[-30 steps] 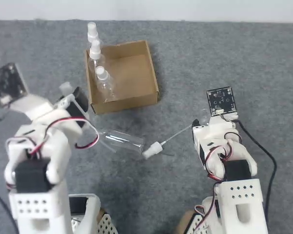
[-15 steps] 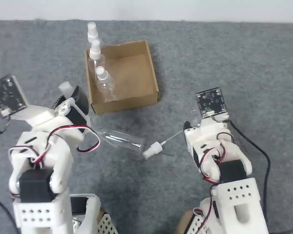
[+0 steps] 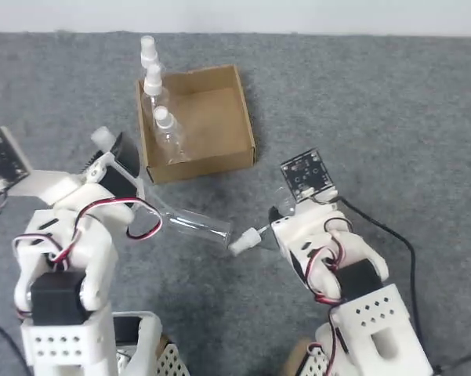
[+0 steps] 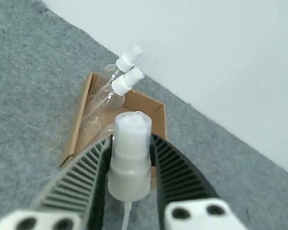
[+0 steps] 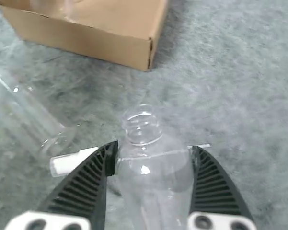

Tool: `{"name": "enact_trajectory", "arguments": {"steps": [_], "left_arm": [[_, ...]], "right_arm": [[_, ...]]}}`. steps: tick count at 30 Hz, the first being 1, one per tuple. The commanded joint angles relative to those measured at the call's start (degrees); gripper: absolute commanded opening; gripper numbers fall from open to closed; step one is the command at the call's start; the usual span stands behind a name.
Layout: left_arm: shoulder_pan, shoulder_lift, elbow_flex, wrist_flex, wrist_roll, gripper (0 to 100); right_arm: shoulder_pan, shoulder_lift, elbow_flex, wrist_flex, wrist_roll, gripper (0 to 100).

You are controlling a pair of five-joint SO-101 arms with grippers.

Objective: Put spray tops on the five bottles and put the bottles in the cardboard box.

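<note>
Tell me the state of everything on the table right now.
left pincer: shut on spray top
right pincer: shut on open bottle
lying bottle: uncapped, on its side
loose top: unfitted, lying by that bottle's base
boxed bottles: capped, leaning in box

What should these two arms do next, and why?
Probably bring the two together: the left gripper holds a spray top, and the right gripper holds a bottle with an open, capless neck, so the top likely goes there.
</note>
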Motion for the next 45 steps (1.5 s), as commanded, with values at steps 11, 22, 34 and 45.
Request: {"name": "enact_trajectory", "arguments": {"steps": [11, 22, 34, 45], "left_arm": [[2.9, -12.5, 11.3, -11.1, 1.0, 1], [2.7, -16.4, 13.9, -11.8, 1.1, 1], [2.4, -16.4, 13.7, -12.2, 5.0, 1], [0.4, -16.4, 14.0, -13.9, 10.5, 1]], "right_arm": [[-4.2, -10.9, 4.4, -1.0, 0.0, 12.3], [-4.2, -22.1, 10.1, -1.6, 0.1, 12.2], [-4.2, -32.4, 18.0, -6.2, 3.3, 12.2], [-7.0, -34.8, 19.9, -6.2, 3.3, 12.2]]}}
